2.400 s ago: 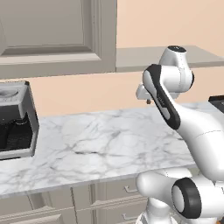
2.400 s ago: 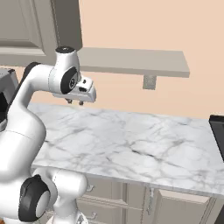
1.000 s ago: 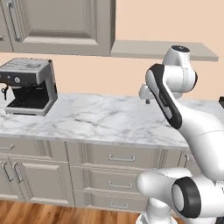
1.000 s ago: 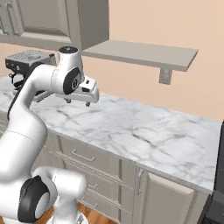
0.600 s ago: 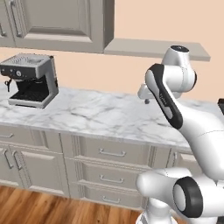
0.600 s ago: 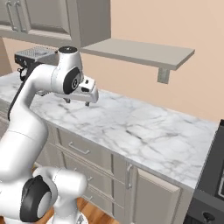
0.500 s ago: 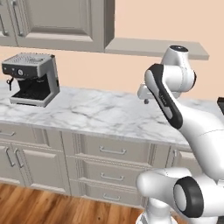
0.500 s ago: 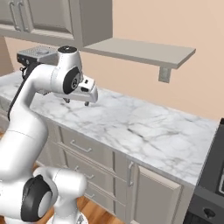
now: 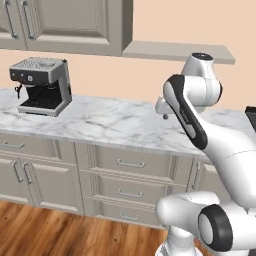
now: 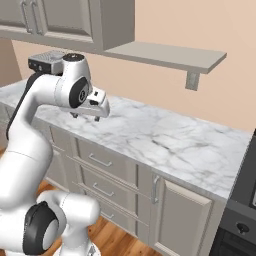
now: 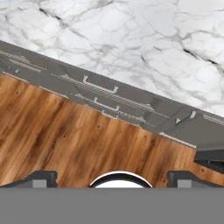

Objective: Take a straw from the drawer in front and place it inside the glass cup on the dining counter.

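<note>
At about nine o'clock in the left base view we see a coffee machine (image 9: 42, 85) standing on the long marble worktop (image 9: 100, 122). Toward the centre, just under that worktop, sits the drawer (image 9: 131, 163) we take for our target: a wide, shallow front with a slim bar handle, fully closed. Two more drawer fronts stack below it. At roughly two o'clock our gripper (image 9: 165, 112) hangs above the worktop's front edge, well apart from the handle. In the hand view the finger tips (image 11: 40, 178) stand wide apart with nothing between them, looking down on wooden floor and the drawer fronts.

We judge that we are at the approach step: the drawer is not yet opened, so the straw presumably lies hidden inside. The glass cup and dining counter are elsewhere. Next we must lower the hand in front of the cabinet, line the fingers across the bar handle, close on it and pull straight out.
</note>
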